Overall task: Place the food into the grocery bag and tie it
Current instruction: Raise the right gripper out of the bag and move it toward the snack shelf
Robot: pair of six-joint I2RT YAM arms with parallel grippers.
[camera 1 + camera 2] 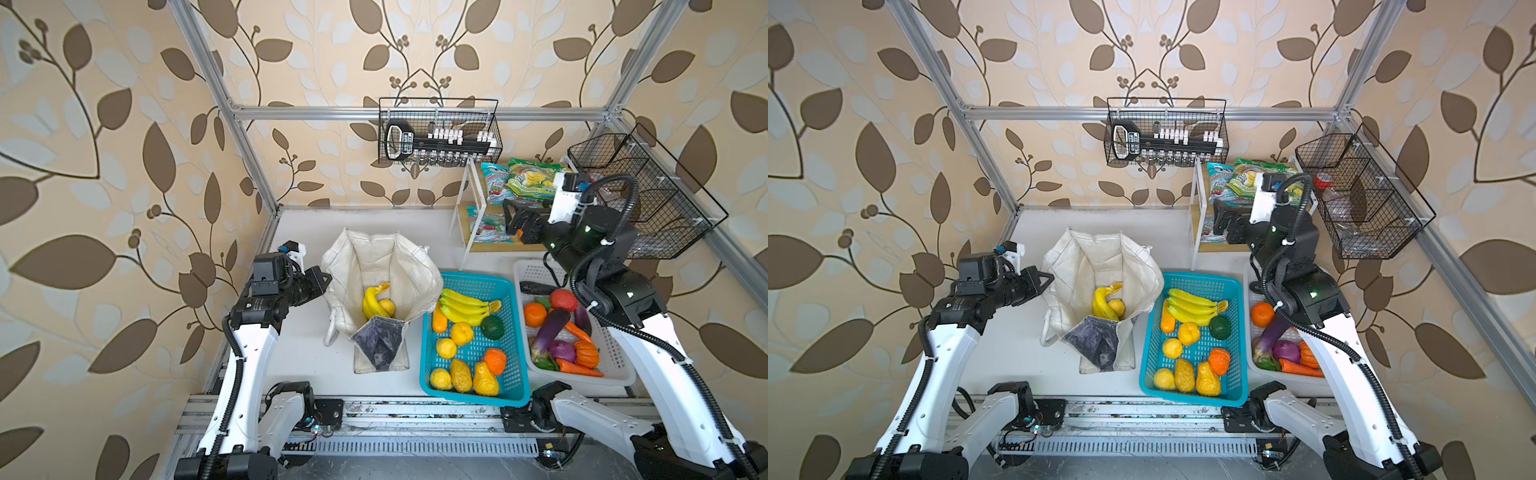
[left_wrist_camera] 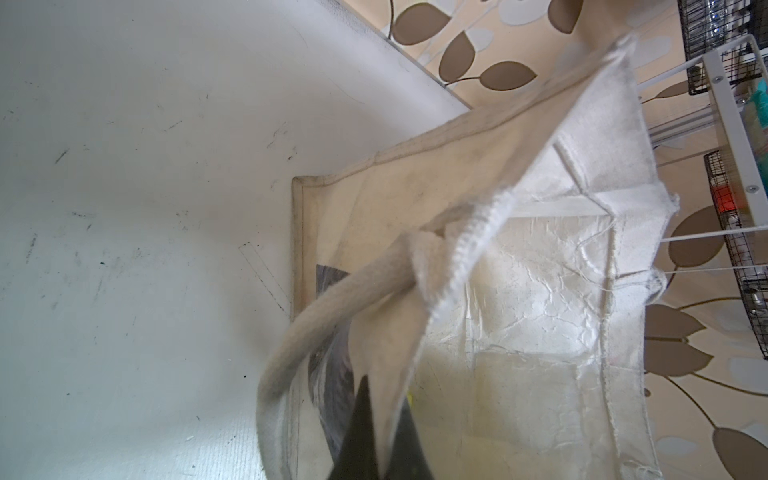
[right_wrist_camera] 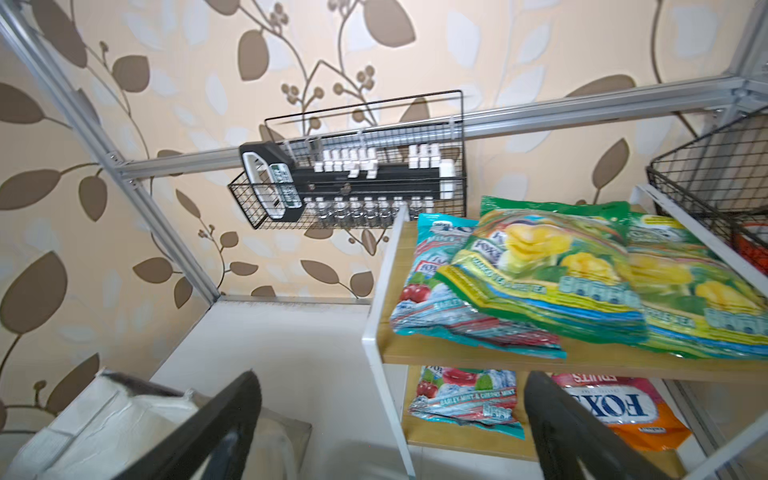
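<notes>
While left gripper [image 1: 320, 277] clamps grocery bag [image 1: 399, 266], bananas [image 1: 372, 301], maybe lemon [image 1: 387, 306] inside, right gripper [image 3: 392, 386] spread

The left gripper [image 2: 386, 397] pinched the rim of the off-white grocery bag [image 2: 519, 332] between its dark jaws. The bag's rope handle [image 2: 332, 307] looped just beside them above a scuffed white table [image 2: 145, 208], with leaf-patterned wallpaper [image 2: 478, 62] behind.

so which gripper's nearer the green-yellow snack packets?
Right. The right gripper, open, is by the green-yellow snack packets; the left gripper, far off, clamps the off-white cloth tote.
</notes>
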